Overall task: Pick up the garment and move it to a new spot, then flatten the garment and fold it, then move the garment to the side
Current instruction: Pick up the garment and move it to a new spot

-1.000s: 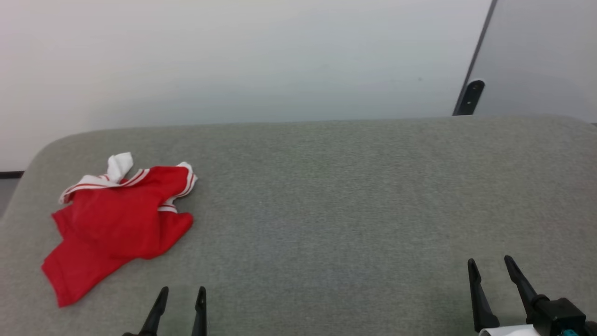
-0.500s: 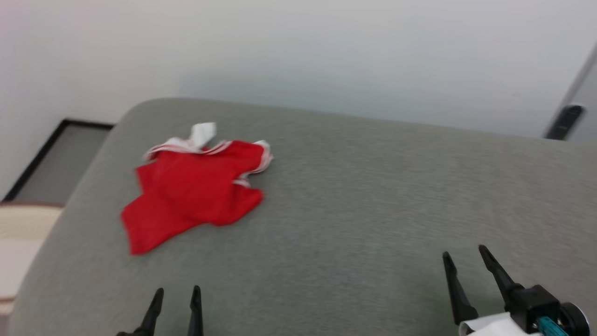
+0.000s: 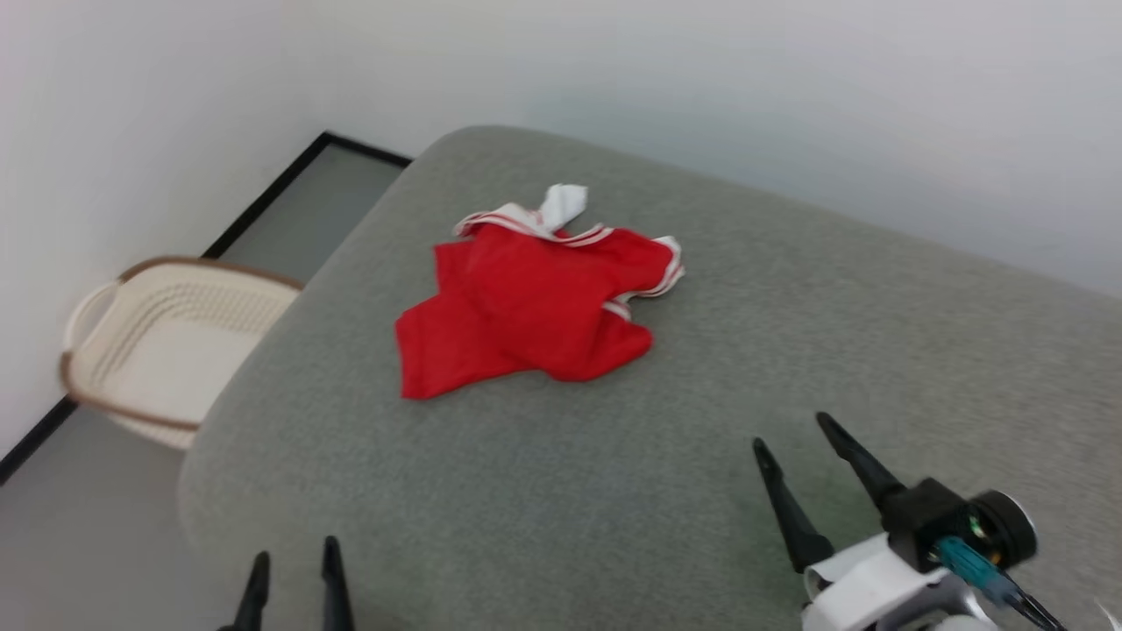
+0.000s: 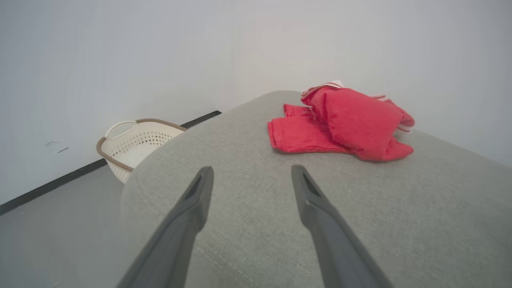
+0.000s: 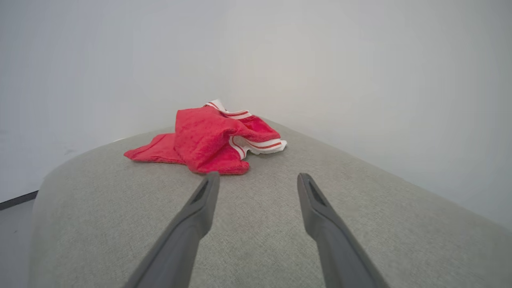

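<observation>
pale grey woven upholstery [image 3: 789, 350] covers a wide padded surface with a rounded corner, set against plain white walls [image 3: 701, 79]. the red jersey [image 3: 526, 302] lies crumpled on it, ahead of both grippers and well apart from each: forward and to the right of the left gripper [image 3: 295, 550], forward and to the left of the right gripper [image 3: 791, 431]. its white-and-red striped trim bunches along the edge farthest from the fingers, where a scrap of white lining pokes up; a flatter red flap spreads out on the left gripper's side.

the left gripper hovers above the near edge of the cushion, close to the rounded corner. its two dark fingers point forward, almost parallel, with a clear gap between them and nothing in it. in its wrist view the jersey lies beyond the tips, a little right of their line.

the right gripper reaches further forward, angled to its left toward the jersey, its fingers spread in a wide v and empty. a white wrist and a black body sit behind them.

out past the left gripper's outer side, off the corner, a cream laundry basket [image 3: 210, 263] with a brown rim stands on the grey floor [image 3: 79, 526] by the wall.
</observation>
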`<state>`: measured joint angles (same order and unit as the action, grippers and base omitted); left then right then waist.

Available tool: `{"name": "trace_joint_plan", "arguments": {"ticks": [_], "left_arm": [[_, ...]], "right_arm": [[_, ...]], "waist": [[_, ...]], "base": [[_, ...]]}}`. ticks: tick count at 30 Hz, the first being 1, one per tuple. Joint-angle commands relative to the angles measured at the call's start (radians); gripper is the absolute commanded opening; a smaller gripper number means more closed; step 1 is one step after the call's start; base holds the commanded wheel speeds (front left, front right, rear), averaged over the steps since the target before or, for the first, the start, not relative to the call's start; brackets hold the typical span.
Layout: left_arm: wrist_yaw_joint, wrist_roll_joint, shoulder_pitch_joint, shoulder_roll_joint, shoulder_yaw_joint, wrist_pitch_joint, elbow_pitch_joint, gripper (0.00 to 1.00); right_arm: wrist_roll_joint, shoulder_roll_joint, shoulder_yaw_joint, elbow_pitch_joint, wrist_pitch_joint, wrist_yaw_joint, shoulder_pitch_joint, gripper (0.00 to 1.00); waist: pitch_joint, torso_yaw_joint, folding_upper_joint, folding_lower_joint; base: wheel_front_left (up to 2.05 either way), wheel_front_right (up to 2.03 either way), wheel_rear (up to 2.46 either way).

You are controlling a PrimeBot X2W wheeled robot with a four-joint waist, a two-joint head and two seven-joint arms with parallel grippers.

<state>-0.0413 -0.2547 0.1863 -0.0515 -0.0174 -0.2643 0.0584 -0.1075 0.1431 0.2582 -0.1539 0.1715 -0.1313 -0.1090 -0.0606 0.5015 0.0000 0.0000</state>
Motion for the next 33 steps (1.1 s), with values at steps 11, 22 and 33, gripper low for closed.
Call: {"name": "trace_joint_plan", "arguments": {"ticks": [11, 22, 33], "left_arm": [[-0.084, -0.058, 0.064, 0.001, 0.002, 0.0, -0.091, 1.0], [-0.066, -0.032, 0.029, 0.001, 0.019, 0.0, -0.1, 1.0], [0.106, 0.055, -0.502, -0.117, 0.007, 0.0, 0.112, 1.0]], "right_arm": [[-0.068, 0.043, 0.115, -0.089, 0.019, 0.001, -0.111, 1.0], [-0.086, 0.037, 0.103, -0.115, 0.051, 0.001, -0.093, 1.0], [-0.02, -0.006, 0.029, -0.021, 0.036, 0.001, -0.008, 1.0]], "waist": [[-0.049, 0.054, 0.0, 0.0], [-0.024, 0.043, 0.0, 0.0], [-0.062, -0.052, 0.0, 0.0]], "base": [[-0.05, -0.05, -0.05], [-0.01, -0.01, -0.01], [0.0, 0.0, 0.0]]}}
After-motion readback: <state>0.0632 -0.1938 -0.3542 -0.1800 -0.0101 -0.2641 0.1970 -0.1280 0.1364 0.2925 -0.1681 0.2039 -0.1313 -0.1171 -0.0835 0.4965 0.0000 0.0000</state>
